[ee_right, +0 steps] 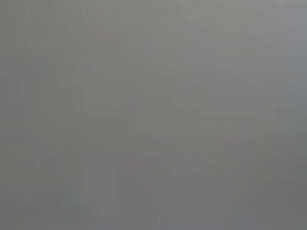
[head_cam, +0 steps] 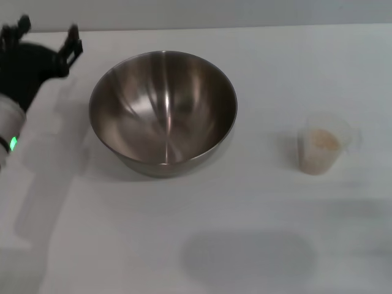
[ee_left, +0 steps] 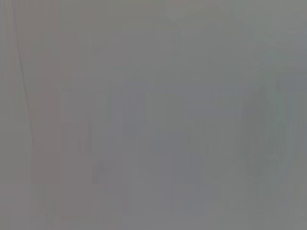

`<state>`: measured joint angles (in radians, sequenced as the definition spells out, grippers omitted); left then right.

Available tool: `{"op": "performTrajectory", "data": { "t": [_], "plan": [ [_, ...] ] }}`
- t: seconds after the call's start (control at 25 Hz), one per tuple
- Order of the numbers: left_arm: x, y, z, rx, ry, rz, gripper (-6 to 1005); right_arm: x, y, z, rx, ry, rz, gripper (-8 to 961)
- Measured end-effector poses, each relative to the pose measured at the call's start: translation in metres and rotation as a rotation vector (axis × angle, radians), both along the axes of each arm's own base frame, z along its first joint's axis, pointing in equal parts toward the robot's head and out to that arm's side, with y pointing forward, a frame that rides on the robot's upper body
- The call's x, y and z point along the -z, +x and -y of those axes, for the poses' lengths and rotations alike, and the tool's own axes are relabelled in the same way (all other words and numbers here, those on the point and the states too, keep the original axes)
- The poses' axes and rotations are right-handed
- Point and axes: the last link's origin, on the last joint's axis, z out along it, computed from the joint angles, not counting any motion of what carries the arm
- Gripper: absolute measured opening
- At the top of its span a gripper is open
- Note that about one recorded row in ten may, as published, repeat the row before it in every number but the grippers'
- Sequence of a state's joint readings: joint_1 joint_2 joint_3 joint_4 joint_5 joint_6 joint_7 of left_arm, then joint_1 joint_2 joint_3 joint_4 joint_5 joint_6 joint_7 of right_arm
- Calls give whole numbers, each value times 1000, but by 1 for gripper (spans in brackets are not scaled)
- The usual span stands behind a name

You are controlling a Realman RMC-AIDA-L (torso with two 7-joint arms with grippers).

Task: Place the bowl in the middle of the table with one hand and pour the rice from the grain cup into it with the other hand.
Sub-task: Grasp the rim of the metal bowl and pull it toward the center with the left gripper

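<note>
The bowl (head_cam: 163, 110) is a large shiny steel bowl standing upright and empty on the white table (head_cam: 184, 245), left of the middle in the head view. The grain cup (head_cam: 321, 147) is small, clear and upright on the table to the bowl's right, well apart from it. The rice (head_cam: 322, 142) fills its lower part. My left gripper (head_cam: 48, 32) is at the far left, up and left of the bowl's rim, open, empty and not touching the bowl. My right gripper is out of view. Both wrist views show only plain grey.
The table's far edge (head_cam: 245, 27) runs along the top of the head view. A soft shadow (head_cam: 245, 254) lies on the tabletop in front of the bowl and cup. Nothing else stands on the table.
</note>
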<state>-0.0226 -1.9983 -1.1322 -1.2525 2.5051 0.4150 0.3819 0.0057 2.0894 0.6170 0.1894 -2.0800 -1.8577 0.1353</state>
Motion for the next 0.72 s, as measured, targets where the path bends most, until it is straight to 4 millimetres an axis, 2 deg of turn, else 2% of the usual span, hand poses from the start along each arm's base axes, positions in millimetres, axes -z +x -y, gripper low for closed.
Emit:
{"op": "performTrajectory", "data": {
  "t": [0.16,0.2,0.32,0.52,0.72],
  "plan": [
    [-18,23,-11,-87,-144,34,814,0,0,0,0,-1,0,801],
    [-26,34,-17,-130,-220,51,814,0,0,-1,-2,-1,0,801],
    [-28,43,-20,-157,-295,42,816,0,-1,-2,-4,-3,-1,801],
    [-21,57,-23,-163,-411,1,819,1,-1,-2,-4,-7,-1,801],
    [-11,54,-27,-181,-456,-27,819,2,-1,0,-2,-9,-2,801]
  ]
}}
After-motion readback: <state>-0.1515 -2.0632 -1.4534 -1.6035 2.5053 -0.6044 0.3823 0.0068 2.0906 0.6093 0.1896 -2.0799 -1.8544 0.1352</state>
